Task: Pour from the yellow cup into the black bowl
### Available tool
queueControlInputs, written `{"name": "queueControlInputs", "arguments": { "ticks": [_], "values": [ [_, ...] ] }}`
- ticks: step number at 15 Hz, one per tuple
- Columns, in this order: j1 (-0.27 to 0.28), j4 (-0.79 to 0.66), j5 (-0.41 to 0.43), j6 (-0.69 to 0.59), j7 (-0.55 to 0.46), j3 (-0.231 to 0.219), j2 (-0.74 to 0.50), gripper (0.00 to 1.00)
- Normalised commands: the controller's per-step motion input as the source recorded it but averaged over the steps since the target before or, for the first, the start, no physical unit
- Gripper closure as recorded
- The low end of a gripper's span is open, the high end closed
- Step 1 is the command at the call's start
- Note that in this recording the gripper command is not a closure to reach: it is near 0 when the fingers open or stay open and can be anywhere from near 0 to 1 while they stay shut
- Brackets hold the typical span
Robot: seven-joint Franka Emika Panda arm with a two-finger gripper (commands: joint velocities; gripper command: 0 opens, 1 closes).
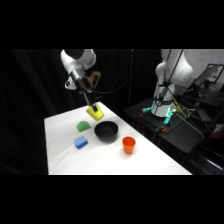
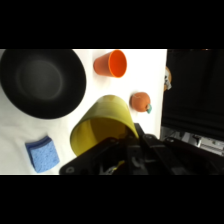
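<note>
On the white table (image 1: 65,150) the side view shows 2 cups, 1 bowl and 2 small objects. The yellow cup (image 1: 95,112) is 1 of the cups; it hangs tilted in the air above the table's far part, just behind and above the black bowl (image 1: 106,131), and the gripper (image 1: 93,106) holds it at the rim. The wrist view shows the yellow cup (image 2: 102,131) close up, its open mouth turned toward the camera and the gripper's black linkage (image 2: 130,157) closed on its near rim; the fingertips themselves are hidden behind the cup. The black bowl (image 2: 42,82) stands upright on the table and looks dark inside. The 2nd cup, an orange cup (image 1: 129,145), stands upright to the bowl's right in the side view. 1 green object (image 1: 83,126) and 1 blue object (image 1: 80,143) lie left of the bowl, apart from it. The wrist view also shows 1 small orange object (image 2: 140,102) near the table's edge.
</note>
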Motion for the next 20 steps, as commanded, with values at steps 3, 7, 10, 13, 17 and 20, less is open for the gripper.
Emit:
{"name": "queueControlInputs", "arguments": {
  "ticks": [3,7,10,13,17,20],
  "values": [
    [0.270,-0.60,-0.373,0.72,0.32,0.049,-0.68,0.15],
    [0.269,-0.52,-0.435,0.83,0.42,0.133,-0.45,0.15],
    [0.232,-0.28,-0.553,0.84,0.56,0.135,-0.09,0.15],
    [0.155,-0.01,-0.497,0.54,0.54,0.079,0.21,0.15],
    [0.087,0.24,-0.281,0.16,0.34,0.034,0.34,0.15],
    [0.070,0.35,-0.165,0.01,0.18,0.039,0.34,0.15]
  ]
}}
